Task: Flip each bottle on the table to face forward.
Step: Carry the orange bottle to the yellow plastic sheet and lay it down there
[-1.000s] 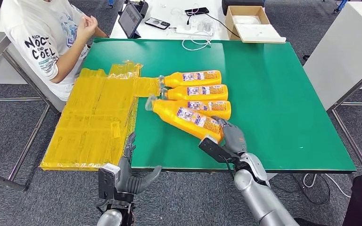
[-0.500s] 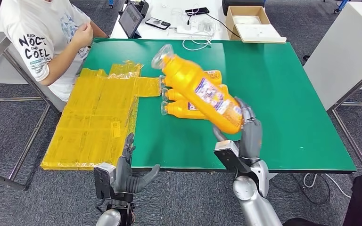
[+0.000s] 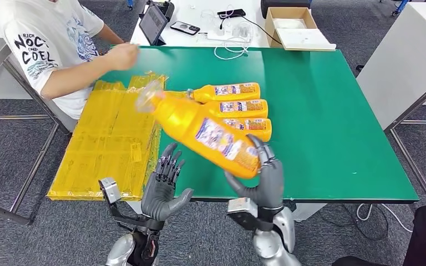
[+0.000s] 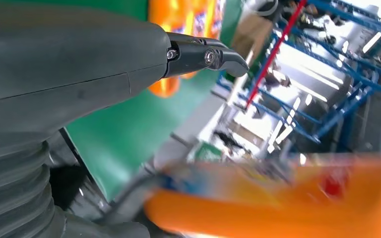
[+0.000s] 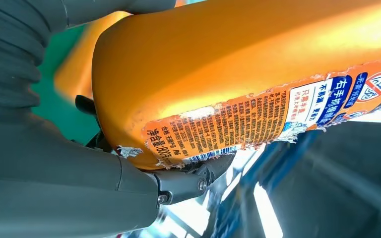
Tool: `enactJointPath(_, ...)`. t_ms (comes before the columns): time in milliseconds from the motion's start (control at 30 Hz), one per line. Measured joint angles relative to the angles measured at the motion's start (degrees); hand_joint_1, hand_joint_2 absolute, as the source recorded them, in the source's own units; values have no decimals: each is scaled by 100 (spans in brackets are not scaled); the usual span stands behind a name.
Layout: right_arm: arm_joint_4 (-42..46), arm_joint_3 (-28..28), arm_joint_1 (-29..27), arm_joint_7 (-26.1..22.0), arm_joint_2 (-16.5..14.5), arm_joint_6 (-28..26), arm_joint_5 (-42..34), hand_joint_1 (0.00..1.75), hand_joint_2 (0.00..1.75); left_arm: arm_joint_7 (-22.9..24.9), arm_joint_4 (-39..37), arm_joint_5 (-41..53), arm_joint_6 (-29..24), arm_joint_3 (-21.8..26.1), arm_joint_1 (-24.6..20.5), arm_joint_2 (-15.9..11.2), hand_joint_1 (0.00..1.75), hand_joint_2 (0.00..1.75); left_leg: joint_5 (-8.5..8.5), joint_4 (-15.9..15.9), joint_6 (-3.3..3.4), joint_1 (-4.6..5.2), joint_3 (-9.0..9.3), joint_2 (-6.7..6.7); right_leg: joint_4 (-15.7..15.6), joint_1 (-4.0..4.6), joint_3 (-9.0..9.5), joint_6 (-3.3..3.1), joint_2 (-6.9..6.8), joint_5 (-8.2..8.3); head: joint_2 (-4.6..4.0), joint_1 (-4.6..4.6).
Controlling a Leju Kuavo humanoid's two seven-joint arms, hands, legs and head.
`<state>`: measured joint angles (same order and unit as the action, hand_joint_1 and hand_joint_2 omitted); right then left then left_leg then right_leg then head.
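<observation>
Right hand point(image 3: 263, 180) grips one orange bottle point(image 3: 208, 136) by its base, lifted above the table point(image 3: 333, 111); left hand point(image 3: 163, 185) open, empty. Three bottles point(image 3: 233, 108) lie beyond it, labels up; the turn is in progress.

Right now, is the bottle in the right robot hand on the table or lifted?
Lifted. The bottle is tilted in the air above the table, gripped at its base by the right robot hand.

The lifted bottle point(image 3: 205, 133) covers part of the nearest bottle in the row point(image 3: 252, 127) near the desk point(image 3: 333, 138) middle, and its cap end's all motion blur.
</observation>
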<state>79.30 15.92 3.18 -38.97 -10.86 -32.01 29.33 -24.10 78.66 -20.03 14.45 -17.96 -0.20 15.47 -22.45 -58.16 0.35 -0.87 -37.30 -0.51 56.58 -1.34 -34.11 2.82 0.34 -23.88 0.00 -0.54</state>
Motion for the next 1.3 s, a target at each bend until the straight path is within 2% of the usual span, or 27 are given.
enactJointPath(133, -533, 418, -16, -57, -143, 1, 1, 175, 175, 35, 44, -227, 174, -57, -73, 0, 0, 175, 0, 0, 0, -1, -1, 0, 1, 1, -1, 0, 0, -1, 0, 0)
enactJointPath(300, -912, 665, -16, -59, -215, 73, -89, 175, 175, 26, 142, -422, 356, -101, -89, -4, 0, 175, -1, 0, 0, 1, -4, -1, 0, -2, -2, 0, 0, -2, 0, -1)
enactJointPath(533, -1107, 759, -14, -43, -235, 123, -94, 175, 175, 26, 216, -484, 410, -102, -86, -7, 0, 175, 0, 0, 0, 1, -3, -1, 0, -1, -1, 0, 0, -1, 0, -1)
enactJointPath(833, -1482, 874, 82, 217, -294, 338, 153, 175, 175, 66, 219, -508, 412, -93, -67, -8, 0, 175, -1, 0, 0, 0, -3, 1, 0, -1, -3, 0, 0, -1, 0, -1)
enactJointPath(1167, -1861, 1003, 224, 379, -366, 363, 294, 175, 175, -44, 213, -5, 132, -39, -2, -13, 3, 175, 0, 0, 0, 1, -3, 0, 0, -1, -4, 0, 0, -1, 0, -2)
enactJointPath(1200, -1886, 1008, 226, 385, -369, 363, 295, 175, 175, -54, 211, 30, 113, -38, 2, -13, 16, 175, 0, 0, 0, 1, -3, 0, 0, -1, -4, 0, 0, -1, 0, -1)
enactJointPath(1300, -1950, 1019, 226, 395, -372, 367, 303, 175, 175, -64, 206, 59, 95, -21, 13, -13, 144, 175, -1, 0, 0, 1, -3, 1, 0, -1, -5, 0, 0, -1, 0, -1)
